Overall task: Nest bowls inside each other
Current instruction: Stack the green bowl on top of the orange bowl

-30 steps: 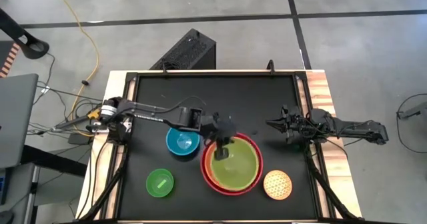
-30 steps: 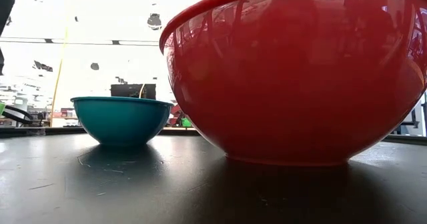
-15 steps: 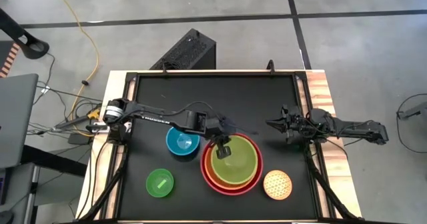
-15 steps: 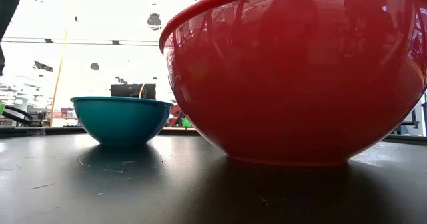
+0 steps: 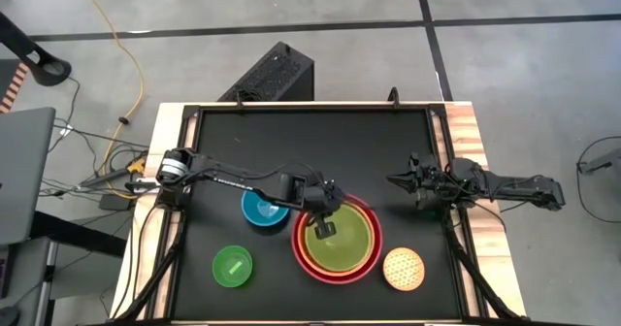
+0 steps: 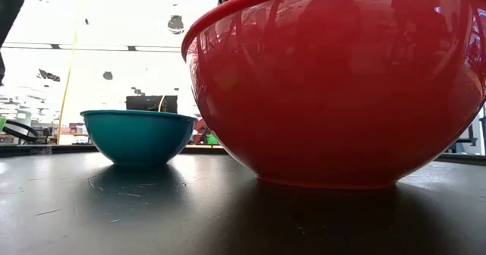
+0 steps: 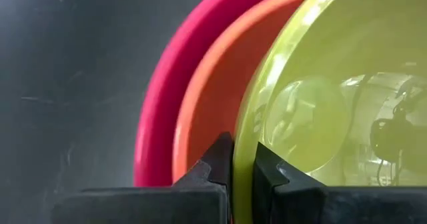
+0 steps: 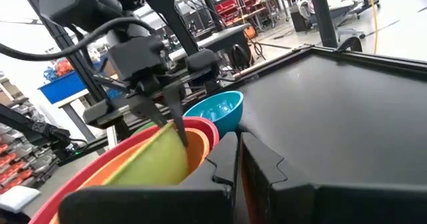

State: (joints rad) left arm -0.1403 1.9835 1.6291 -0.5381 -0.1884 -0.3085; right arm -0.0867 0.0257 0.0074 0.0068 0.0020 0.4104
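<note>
The red bowl [image 5: 301, 253] stands at the table's near middle with the orange bowl [image 5: 308, 241] inside it. The olive-green bowl [image 5: 344, 244] lies inside the orange one, and my left gripper [image 5: 323, 221] is shut on its far left rim. The blue bowl [image 5: 260, 208] stands just left of the stack, base on the table. The small bright green bowl [image 5: 232, 266] is at the near left, the tan dotted bowl [image 5: 404, 268] at the near right. My right gripper [image 5: 396, 180] waits shut at the right edge, holding nothing. My left gripper pinches the olive-green bowl's rim [image 7: 241, 159], one finger [image 7: 273, 174] inside the bowl and one [image 7: 210, 171] outside, between it and the orange wall. The fingers slant down from the table's far left. The bowl sits within the orange bowl, its held side slightly raised [image 8: 175, 132].
The black table top has free room along its far half [image 5: 320, 137]. A raised frame [image 5: 310, 106] runs round the table. The blue bowl stands close beside my left arm's wrist.
My left gripper has sunk, tipping further down, still shut on the olive-green bowl's rim. The bowl, held high and tilted above the stack a second ago, has come down into the orange bowl. The other bowls and my right arm have kept still.
</note>
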